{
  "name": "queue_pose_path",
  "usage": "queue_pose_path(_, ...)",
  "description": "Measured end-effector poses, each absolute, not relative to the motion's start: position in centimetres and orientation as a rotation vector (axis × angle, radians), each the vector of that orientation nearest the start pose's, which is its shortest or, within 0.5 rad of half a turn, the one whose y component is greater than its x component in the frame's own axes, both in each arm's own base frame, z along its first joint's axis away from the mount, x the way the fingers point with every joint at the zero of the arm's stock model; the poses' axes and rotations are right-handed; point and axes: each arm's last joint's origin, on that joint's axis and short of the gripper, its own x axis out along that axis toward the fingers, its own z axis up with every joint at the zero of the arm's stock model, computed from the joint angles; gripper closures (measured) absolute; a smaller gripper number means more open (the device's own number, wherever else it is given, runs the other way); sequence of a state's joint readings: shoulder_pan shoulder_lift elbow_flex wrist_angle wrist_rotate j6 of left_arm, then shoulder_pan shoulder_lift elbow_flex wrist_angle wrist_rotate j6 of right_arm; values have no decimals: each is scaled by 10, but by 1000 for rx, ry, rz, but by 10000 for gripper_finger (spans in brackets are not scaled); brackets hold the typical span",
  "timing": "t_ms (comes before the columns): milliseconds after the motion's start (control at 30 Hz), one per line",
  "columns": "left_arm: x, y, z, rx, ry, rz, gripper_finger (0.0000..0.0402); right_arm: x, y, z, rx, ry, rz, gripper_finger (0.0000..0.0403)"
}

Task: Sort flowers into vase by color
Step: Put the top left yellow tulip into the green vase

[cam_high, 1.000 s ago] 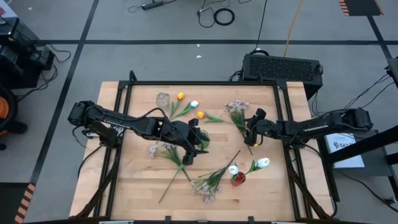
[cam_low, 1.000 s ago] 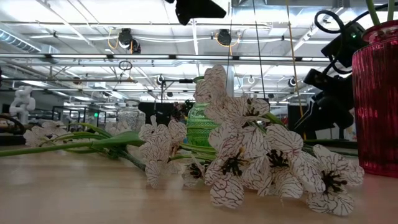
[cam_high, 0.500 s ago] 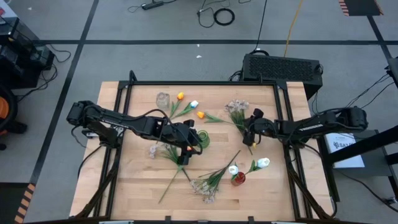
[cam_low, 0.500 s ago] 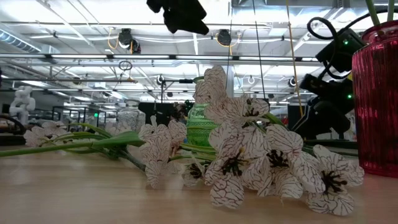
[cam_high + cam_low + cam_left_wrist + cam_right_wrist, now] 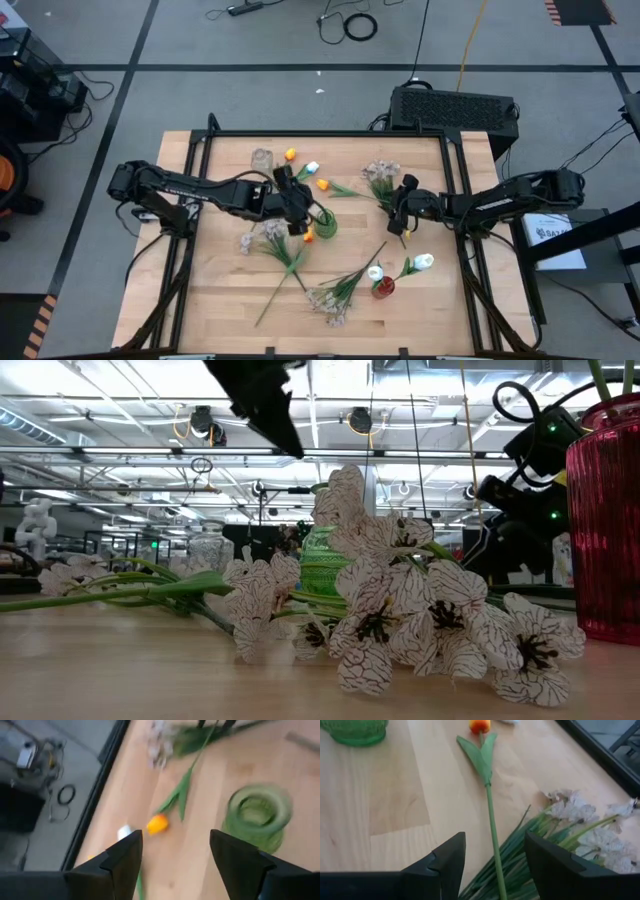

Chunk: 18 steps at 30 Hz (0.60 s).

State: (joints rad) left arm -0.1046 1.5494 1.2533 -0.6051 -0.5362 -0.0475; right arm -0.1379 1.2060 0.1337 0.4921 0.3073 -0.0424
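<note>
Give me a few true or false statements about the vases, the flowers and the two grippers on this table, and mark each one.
1. The red vase holds white tulips. True.
2. The green vase is full of flowers. False: it looks empty.
3. The left gripper is open with nothing between its fingers. True.
4. The right gripper grips an orange tulip. False: it is open, and that tulip lies on the table.
5. A clear glass vase stands near the table's far edge. True.

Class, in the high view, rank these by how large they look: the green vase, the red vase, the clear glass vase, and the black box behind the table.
1. black box
2. green vase
3. clear glass vase and red vase: look alike, so unranked.
</note>
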Motion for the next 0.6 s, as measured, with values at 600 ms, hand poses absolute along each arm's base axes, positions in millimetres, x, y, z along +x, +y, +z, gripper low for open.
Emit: queue_pose_path(600, 273, 6, 227, -108, 1328, 611, 163, 174, -32, 114, -75, 558, -396, 207)
